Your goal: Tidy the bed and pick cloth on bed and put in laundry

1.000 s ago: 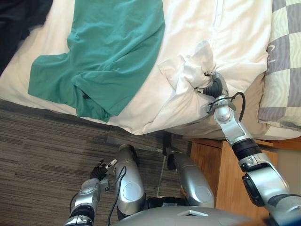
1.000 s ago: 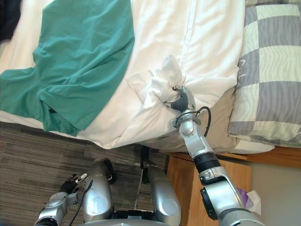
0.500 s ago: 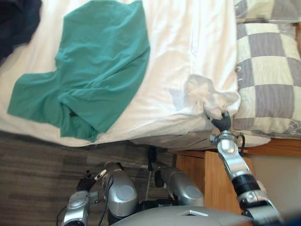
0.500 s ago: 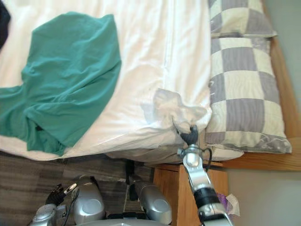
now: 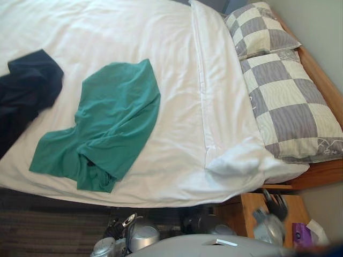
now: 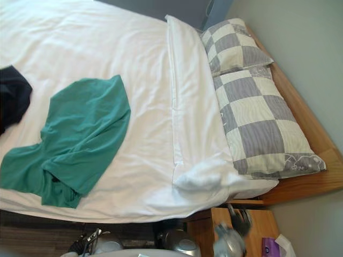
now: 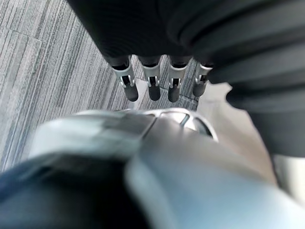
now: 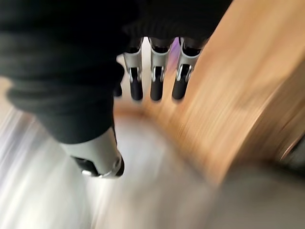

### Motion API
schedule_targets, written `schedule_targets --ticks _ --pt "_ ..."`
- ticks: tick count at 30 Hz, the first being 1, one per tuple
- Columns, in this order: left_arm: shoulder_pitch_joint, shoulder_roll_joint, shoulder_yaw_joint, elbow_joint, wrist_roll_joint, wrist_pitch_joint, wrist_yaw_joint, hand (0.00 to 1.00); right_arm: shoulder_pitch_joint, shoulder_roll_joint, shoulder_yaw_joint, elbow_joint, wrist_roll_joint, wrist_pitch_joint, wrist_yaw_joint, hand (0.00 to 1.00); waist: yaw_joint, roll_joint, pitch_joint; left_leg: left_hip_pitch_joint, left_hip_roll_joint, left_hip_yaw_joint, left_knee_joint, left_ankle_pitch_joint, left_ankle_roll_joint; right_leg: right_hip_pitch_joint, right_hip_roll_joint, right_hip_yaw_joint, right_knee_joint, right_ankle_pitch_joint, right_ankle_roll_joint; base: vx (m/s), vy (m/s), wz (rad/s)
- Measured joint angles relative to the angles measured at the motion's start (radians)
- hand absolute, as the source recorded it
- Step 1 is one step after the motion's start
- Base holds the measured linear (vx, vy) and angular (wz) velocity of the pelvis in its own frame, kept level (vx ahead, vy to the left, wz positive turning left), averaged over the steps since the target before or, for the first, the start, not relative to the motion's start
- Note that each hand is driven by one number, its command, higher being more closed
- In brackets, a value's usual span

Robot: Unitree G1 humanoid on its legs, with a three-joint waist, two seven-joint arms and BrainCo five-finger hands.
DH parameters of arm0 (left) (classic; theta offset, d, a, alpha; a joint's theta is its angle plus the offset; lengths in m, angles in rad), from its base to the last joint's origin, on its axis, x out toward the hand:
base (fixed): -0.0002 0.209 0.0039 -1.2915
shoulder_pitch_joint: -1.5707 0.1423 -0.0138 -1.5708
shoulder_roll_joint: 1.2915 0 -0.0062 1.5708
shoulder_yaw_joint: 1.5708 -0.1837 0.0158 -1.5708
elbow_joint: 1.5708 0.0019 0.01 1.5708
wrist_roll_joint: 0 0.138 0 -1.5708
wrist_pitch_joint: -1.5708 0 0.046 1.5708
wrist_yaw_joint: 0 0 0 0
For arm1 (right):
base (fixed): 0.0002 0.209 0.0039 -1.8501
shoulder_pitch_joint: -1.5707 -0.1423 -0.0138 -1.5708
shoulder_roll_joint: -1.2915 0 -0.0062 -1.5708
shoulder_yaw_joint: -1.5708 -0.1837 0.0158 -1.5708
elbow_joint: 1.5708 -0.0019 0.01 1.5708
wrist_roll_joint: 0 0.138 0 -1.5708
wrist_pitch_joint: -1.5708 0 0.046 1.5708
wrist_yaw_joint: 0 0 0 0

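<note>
On the white bed (image 5: 134, 32), a green cloth (image 5: 104, 131) is spread beside a dark cloth (image 5: 24, 91). Both hands are seen empty, fingers straight: the right hand (image 8: 156, 81) by the nightstand (image 5: 297, 206), the left hand (image 7: 151, 80) above the carpet (image 7: 38, 71).

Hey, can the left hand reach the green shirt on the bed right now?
Probably yes. The green shirt lies by the near edge of the bed with nothing on it, and the left hand hangs open below that edge; it would have to rise first.
</note>
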Motion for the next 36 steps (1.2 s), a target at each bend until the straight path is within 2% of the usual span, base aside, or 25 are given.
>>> schedule_targets --ticks 3,7,8,10,12,15,17,18,19,22,23,26,27,30,33,36 --pt "0.002 -0.017 0.04 0.028 0.001 0.009 -0.009 0.0 0.065 0.024 -0.095 0.087 0.117 -0.036 0.037 0.0 -0.023 0.013 -0.01 0.029 0.017 0.024 -0.005 -0.001 -0.012 0.001 0.016 0.009 0.023 -0.012 -0.013 0.05 -0.014 -0.23" --pt "-0.001 -0.02 0.063 0.035 0.001 0.034 -0.012 0.0 0.091 0.038 -0.13 0.125 0.18 -0.096 0.042 0.0 -0.024 0.013 -0.016 0.064 0.024 0.049 -0.018 0.001 -0.031 0.01 0.027 0.018 0.037 -0.019 -0.023 0.03 -0.011 -0.17" --pt "-0.001 -0.02 0.075 0.034 0.0 0.049 -0.012 0.0 0.089 0.037 -0.137 0.12 0.179 -0.125 0.042 1.0 -0.022 0.012 -0.018 0.075 0.028 0.05 -0.018 0.0 -0.032 0.021 0.03 0.016 0.037 -0.022 -0.025 0.03 0.012 0.03" --pt "-0.001 -0.022 0.09 0.032 -0.001 0.066 -0.011 0.0 0.085 0.036 -0.146 0.077 0.191 -0.154 0.048 1.0 -0.022 0.01 -0.036 0.079 0.034 0.047 -0.016 -0.006 -0.032 0.028 0.034 0.011 0.035 -0.036 -0.03 0.06 0.027 0.06" --pt "0.008 -0.022 0.093 0.013 -0.002 0.092 -0.005 0.0 0.075 0.031 -0.127 -0.072 0.196 -0.173 0.137 1.0 -0.022 0.01 -0.038 0.092 0.054 0.047 0.006 -0.018 -0.035 0.047 0.044 -0.002 0.036 -0.04 -0.034 0.06 0.058 0.0" --pt "0.01 -0.011 0.069 -0.018 -0.006 0.124 0.008 0.0 0.054 0.017 -0.05 -0.258 0.195 -0.174 0.231 1.0 -0.02 0.007 -0.036 0.09 0.064 0.044 0.022 -0.029 -0.037 0.05 0.047 -0.01 0.038 -0.04 -0.034 0.04 0.078 0.0" --pt "0.011 -0.002 0.03 -0.053 -0.028 0.152 0.037 0.0 0.03 -0.01 0.036 -0.407 0.229 -0.152 0.363 1.0 -0.018 0.006 -0.033 0.065 0.068 0.031 0.042 -0.037 -0.039 0.029 0.047 -0.019 0.05 -0.041 -0.033 0.02 0.117 0.09" --pt "0.008 0.003 0.02 -0.055 -0.033 0.156 0.042 0.0 0.019 -0.012 0.055 -0.435 0.24 -0.146 0.393 1.0 -0.017 0.005 -0.033 0.057 0.068 0.028 0.046 -0.038 -0.038 0.024 0.046 -0.022 0.056 -0.041 -0.032 0.06 0.171 0.08" --pt "-0.001 0.013 -0.014 -0.07 -0.043 0.164 0.056 0.0 -0.022 -0.01 0.111 -0.501 0.305 -0.124 0.496 1.0 -0.008 0.005 -0.013 0.054 0.068 0.027 0.055 -0.036 -0.031 0.013 0.046 -0.024 0.075 -0.046 -0.029 0.07 0.119 0.01" --pt "-0.02 0.025 -0.058 -0.089 -0.044 0.184 0.074 0.0 -0.074 -0.009 0.176 -0.573 0.392 -0.096 0.587 1.0 0.011 0.012 0.017 0.027 0.067 0.02 0.074 -0.038 -0.028 -0.021 0.043 -0.026 0.112 -0.062 -0.021 0.06 0.109 0.0" --pt "-0.033 0.03 -0.065 -0.091 -0.058 0.184 0.074 0.0 -0.104 -0.011 0.205 -0.611 0.431 -0.082 0.616 1.0 0.014 0.013 0.047 0.016 0.062 0.019 0.082 -0.038 -0.027 -0.041 0.038 -0.028 0.137 -0.069 -0.019 0.05 0.112 0.01" --pt "-0.074 0.036 -0.085 -0.095 -0.082 0.183 0.073 0.0 -0.183 -0.01 0.237 -0.726 0.499 -0.064 0.665 1.0 0.023 0.027 0.128 -0.029 0.048 0.015 0.113 -0.04 -0.023 -0.104 0.017 -0.032 0.208 -0.094 -0.004 0.0 0.115 0.03" --pt "-0.09 0.038 -0.091 -0.096 -0.082 0.18 0.074 0.0 -0.212 -0.011 0.242 -0.756 0.515 -0.064 0.671 1.0 0.028 0.024 0.149 -0.05 0.039 0.01 0.122 -0.04 -0.021 -0.131 0.008 -0.033 0.231 -0.101 0.003 -0.03 0.099 0.1" --pt "-0.127 0.042 -0.112 -0.108 -0.102 0.164 0.078 0.0 -0.315 -0.015 0.256 -0.796 0.559 -0.064 0.67 1.0 0.036 0.043 0.217 -0.119 0.025 -0.003 0.159 -0.044 -0.009 -0.213 -0.011 -0.038 0.295 -0.116 0.007 -0.07 0.079 0.08" --pt "-0.172 0.045 -0.123 -0.113 -0.111 0.125 0.08 0.0 -0.428 -0.049 0.262 -0.82 0.589 -0.068 0.644 1.0 0.046 0.068 0.273 -0.234 0.022 -0.024 0.218 -0.061 0.026 -0.335 -0.023 -0.039 0.373 -0.134 0.013 -0.1 0.048 0.07" --pt "-0.228 0.055 -0.128 -0.109 -0.131 0.082 0.08 0.0 -0.539 -0.052 0.257 -0.828 0.588 -0.077 0.592 1.0 0.061 0.081 0.324 -0.349 0.019 -0.036 0.27 -0.074 0.05 -0.459 -0.027 -0.038 0.439 -0.136 0.015 -0.13 0.035 -0.02"
